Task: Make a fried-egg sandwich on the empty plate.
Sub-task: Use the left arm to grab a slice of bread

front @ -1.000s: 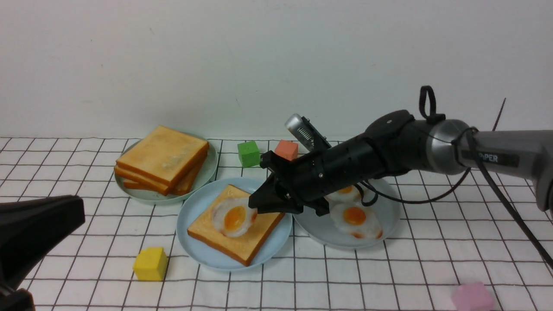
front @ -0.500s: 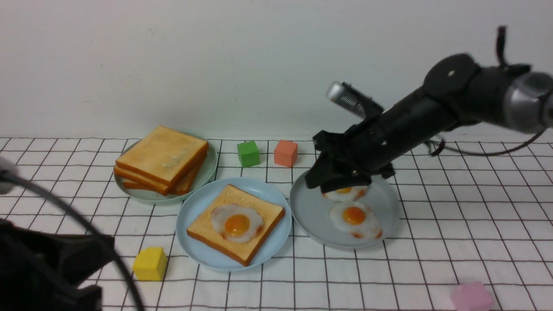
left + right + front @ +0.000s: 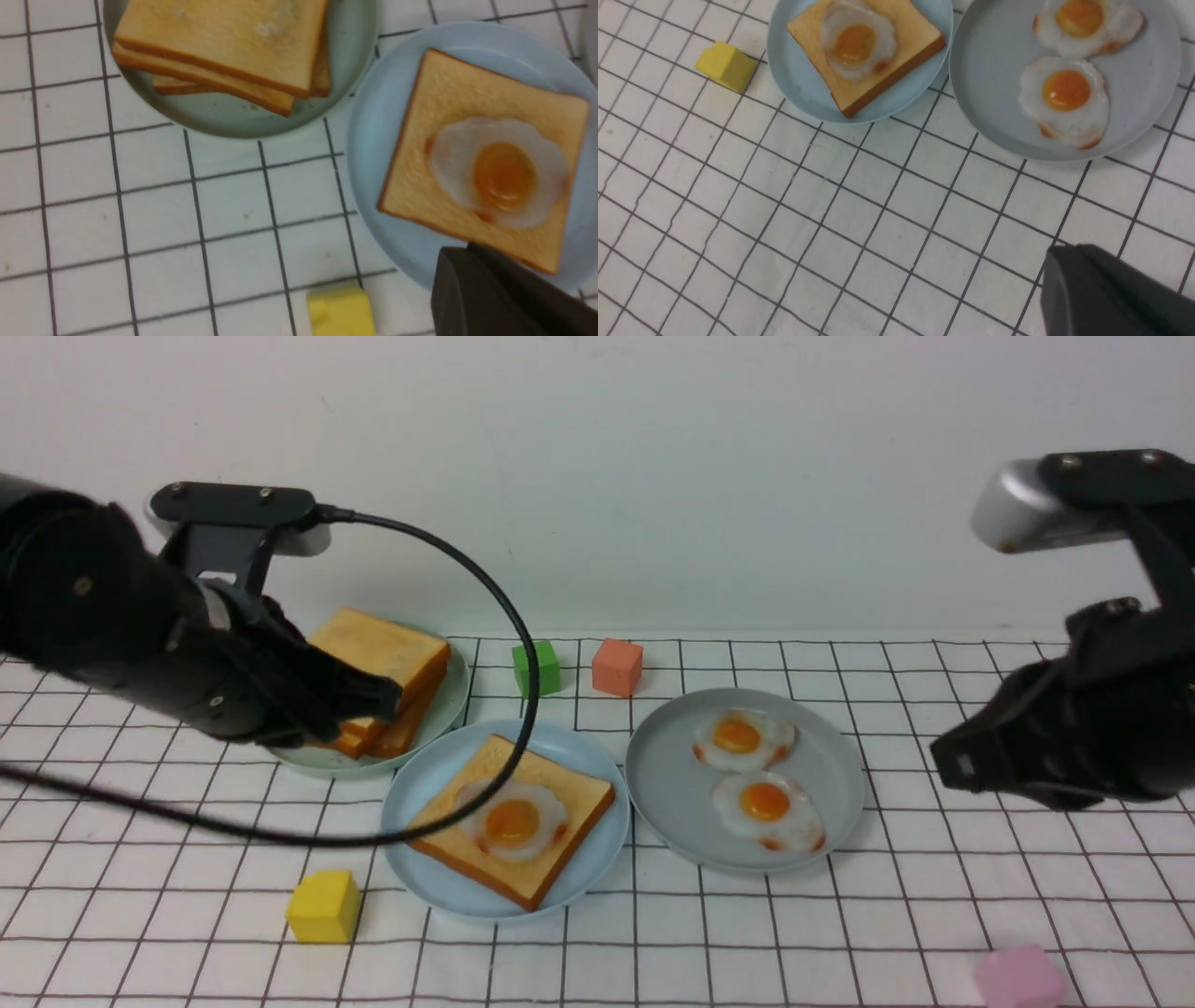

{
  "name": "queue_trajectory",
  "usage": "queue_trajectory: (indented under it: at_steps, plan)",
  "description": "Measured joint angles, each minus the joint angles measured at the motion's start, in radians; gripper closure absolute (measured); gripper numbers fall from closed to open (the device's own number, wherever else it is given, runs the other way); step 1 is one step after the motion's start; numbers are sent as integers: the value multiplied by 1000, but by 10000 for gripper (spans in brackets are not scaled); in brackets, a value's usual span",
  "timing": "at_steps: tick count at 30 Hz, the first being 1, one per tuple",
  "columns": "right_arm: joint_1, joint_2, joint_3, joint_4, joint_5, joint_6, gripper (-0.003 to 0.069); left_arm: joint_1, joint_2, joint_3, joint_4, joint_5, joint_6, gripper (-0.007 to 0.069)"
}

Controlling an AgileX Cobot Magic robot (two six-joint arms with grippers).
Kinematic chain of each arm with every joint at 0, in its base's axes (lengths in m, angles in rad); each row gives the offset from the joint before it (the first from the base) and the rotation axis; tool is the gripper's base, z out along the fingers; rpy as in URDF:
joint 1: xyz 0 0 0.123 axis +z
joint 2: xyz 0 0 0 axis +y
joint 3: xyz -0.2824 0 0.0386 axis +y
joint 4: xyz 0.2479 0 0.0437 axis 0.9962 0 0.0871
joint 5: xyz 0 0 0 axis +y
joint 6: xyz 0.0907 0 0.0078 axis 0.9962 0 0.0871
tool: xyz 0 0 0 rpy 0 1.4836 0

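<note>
Sky-blue plate (image 3: pixel 415 859) sits at the centre of your grid cloth, carrying one toast slice (image 3: pixel 551 859) with a fried egg (image 3: pixel 513 819) on top and no second slice. Your left gripper (image 3: pixel 378 695) reaches in well above the table, jaws shut and empty, in front of the toast pile (image 3: pixel 397 653). Your right gripper (image 3: pixel 952 765) hangs over the cloth right of the grey plate (image 3: pixel 667 789), holding nothing; its jaws are closed.

We are noting a plain off-white matte wall (image 3: pixel 597 476) running behind a flat white tablecloth (image 3: pixel 709 943) gridded with thin black lines, soft even light falling.
</note>
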Motion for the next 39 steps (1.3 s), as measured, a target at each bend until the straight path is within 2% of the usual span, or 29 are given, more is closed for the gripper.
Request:
queue_trajectory:
  at_steps: [2, 9, 10, 11, 12, 13, 15, 16, 17, 20, 23, 26, 31, 36, 39]
  plan:
    - [3, -64, 28, -3, -9, 0, 648, 36, 118, -88, -21, 0, 71, 638]
    - [4, -128, 38, -7, 22, 0, 648, 63, 339, -272, 2, 0, 144, 614]
    - [4, -128, 39, -8, 31, 0, 648, 63, 384, -312, 8, -6, 167, 566]
    - [4, -128, 39, -8, 31, 0, 648, 63, 384, -312, 10, -6, 167, 566]
    - [4, -127, 39, -11, 38, 0, 648, 63, 416, -338, 15, -20, 189, 496]
    - [4, -127, 39, -11, 39, 0, 648, 63, 419, -340, 15, -22, 192, 488]
    - [4, -124, 39, -12, 41, 0, 648, 63, 444, -350, 53, -69, 219, 363]
    - [4, -124, 39, -12, 41, 0, 648, 63, 446, -351, 57, -72, 220, 353]
    - [4, -122, 39, -13, 41, 0, 645, 63, 457, -352, 86, -97, 226, 286]
    - [4, -120, 39, -14, 41, 0, 645, 63, 484, -352, 119, -126, 229, 174]
    - [4, -118, 39, -14, 41, 1, 643, 63, 520, -352, 129, -149, 232, 118]
    - [4, -118, 39, -14, 41, 1, 641, 63, 552, -352, 135, -165, 232, 108]
    - [4, -118, 39, -14, 41, 1, 637, 62, 581, -362, 148, -175, 225, 130]
    - [4, -118, 40, -12, 48, 2, 634, 64, 586, -369, 154, -164, 181, 342]
    - [4, -118, 40, -1, 52, 2, 631, 62, 581, -369, 153, -156, 179, 504]
